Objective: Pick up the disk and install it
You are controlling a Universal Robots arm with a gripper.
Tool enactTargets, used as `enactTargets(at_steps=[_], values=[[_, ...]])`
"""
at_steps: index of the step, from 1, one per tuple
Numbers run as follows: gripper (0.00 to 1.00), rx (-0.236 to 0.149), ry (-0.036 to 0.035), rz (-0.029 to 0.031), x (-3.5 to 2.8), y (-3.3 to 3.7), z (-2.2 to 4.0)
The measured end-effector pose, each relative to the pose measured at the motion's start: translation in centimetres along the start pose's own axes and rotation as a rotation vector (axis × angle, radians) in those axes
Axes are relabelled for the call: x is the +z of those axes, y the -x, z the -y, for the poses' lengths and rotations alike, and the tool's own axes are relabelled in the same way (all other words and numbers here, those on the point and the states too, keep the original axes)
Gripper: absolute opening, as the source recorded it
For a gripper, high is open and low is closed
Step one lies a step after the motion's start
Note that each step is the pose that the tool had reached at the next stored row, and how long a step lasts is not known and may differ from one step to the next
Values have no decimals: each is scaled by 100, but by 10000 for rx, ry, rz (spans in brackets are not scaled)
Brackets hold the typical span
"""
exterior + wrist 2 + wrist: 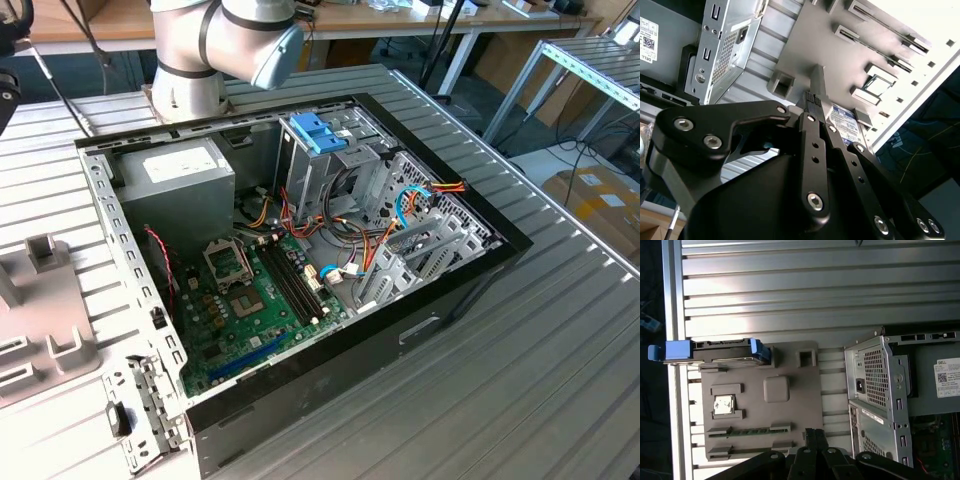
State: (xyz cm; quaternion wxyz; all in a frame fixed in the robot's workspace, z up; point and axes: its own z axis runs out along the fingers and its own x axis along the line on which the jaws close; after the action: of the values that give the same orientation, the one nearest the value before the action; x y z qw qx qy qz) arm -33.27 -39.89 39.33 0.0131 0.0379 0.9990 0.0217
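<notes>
Gripper point(814, 432), seen in the first wrist view with fingers pressed together and empty, over a grey fixture plate point(790, 405). The disk point(722, 352) stands on edge at the plate's opposite end, well apart from the open computer case point(300, 250).

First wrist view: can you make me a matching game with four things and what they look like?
Things:
1 disk
2 hand
3 power supply
4 circuit board

Looks:
a green
b black
c blue ends
d silver with a mesh of holes

Pairs: 1-c, 2-b, 3-d, 4-a
</notes>
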Motion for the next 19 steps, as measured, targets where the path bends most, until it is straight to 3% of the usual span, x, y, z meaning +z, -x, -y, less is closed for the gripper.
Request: enactTargets(at_steps=[19], values=[[11, 0, 0, 0, -6, -231, 18]])
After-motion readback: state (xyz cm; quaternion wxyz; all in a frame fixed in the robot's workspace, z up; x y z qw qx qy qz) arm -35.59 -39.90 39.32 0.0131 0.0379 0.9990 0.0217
